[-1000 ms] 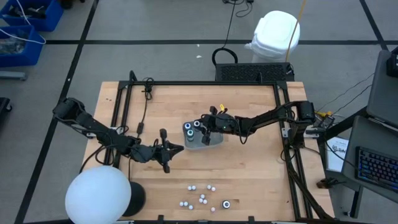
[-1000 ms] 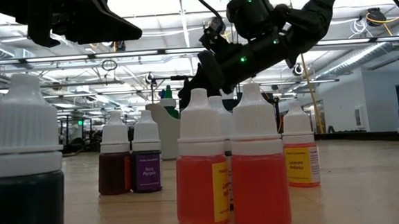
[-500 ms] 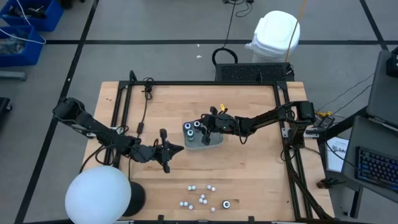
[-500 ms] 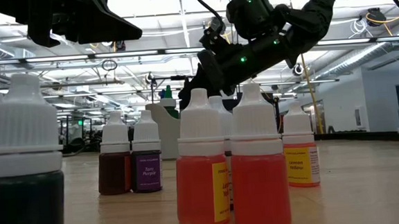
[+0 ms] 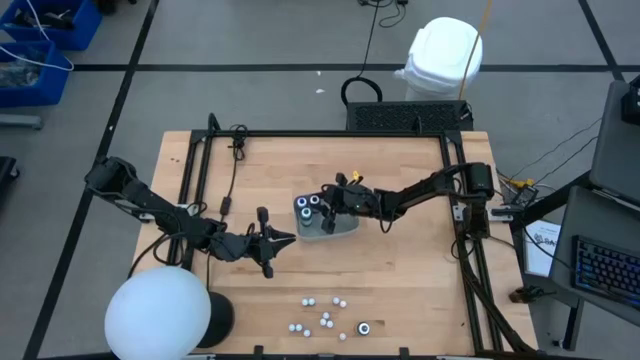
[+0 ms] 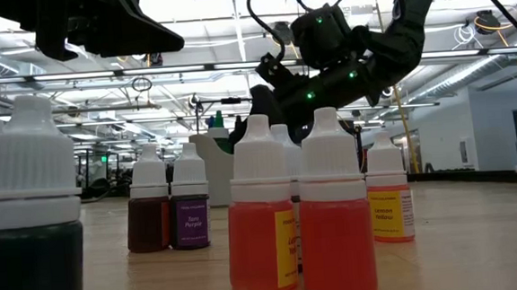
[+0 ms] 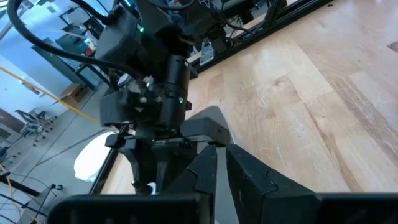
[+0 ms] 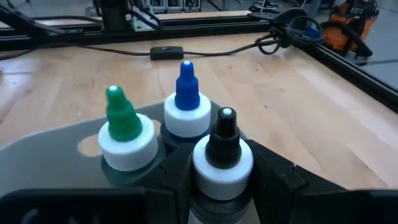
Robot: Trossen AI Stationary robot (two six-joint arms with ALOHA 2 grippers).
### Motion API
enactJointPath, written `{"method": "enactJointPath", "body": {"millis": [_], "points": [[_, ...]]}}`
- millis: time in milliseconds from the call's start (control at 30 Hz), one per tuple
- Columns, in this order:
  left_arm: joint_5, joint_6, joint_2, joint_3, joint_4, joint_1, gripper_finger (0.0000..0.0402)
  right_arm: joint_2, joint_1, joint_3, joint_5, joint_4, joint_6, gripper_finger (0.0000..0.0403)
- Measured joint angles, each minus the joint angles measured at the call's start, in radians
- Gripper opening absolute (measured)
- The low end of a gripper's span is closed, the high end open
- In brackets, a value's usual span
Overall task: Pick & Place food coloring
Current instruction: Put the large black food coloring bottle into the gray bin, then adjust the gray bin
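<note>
High view: the grey tray [image 5: 325,222] sits mid-table with 3 bottles in it, a green-tipped bottle [image 8: 126,134], a blue-tipped bottle [image 8: 186,111] and a black-tipped bottle. The right gripper [image 5: 331,207] hangs over the tray, fingers clamped on the black-tipped bottle [image 8: 222,163] just beside the other 2. The left gripper [image 5: 285,238] waits beside the tray, jaws nearly closed, nothing seen in them. Loose white-capped bottles [image 5: 325,319] cluster near the front edge. Since 1 second ago, the right arm has drawn slightly toward the tray.
</note>
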State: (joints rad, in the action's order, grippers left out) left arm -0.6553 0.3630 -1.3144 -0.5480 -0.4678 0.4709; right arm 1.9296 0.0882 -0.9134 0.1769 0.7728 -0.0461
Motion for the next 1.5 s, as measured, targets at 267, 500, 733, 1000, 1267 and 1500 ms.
{"method": "enactJointPath", "body": {"millis": [267, 500, 733, 1000, 1267, 1500], "points": [[-0.003, -0.001, 0.0, 0.0, 0.001, 0.0, 0.0037, -0.001, 0.01, 0.0, -0.024, -0.01, -0.004, 0.0122], [0.0, -0.006, 0.0, 0.0, 0.001, 0.0, 0.0037, -0.001, 0.008, 0.0, -0.024, -0.013, -0.013, 0.0147], [0.0, -0.01, 0.0, 0.0, 0.001, 0.0, 0.0044, -0.001, 0.008, 0.0, -0.024, -0.011, -0.017, 0.0186], [0.0, -0.023, 0.0, 0.0, 0.001, 0.0, 0.004, -0.001, 0.008, 0.0, -0.024, 0.0, -0.017, 0.0206], [0.0, -0.027, 0.0, 0.0, 0.002, 0.0, 0.0041, -0.035, -0.012, 0.002, -0.023, -0.001, 0.017, 0.0208], [0.009, -0.079, 0.0, 0.0, 0.033, 0.0, 0.0037, -0.149, -0.044, 0.002, 0.041, -0.101, 0.088, 0.0208]]}}
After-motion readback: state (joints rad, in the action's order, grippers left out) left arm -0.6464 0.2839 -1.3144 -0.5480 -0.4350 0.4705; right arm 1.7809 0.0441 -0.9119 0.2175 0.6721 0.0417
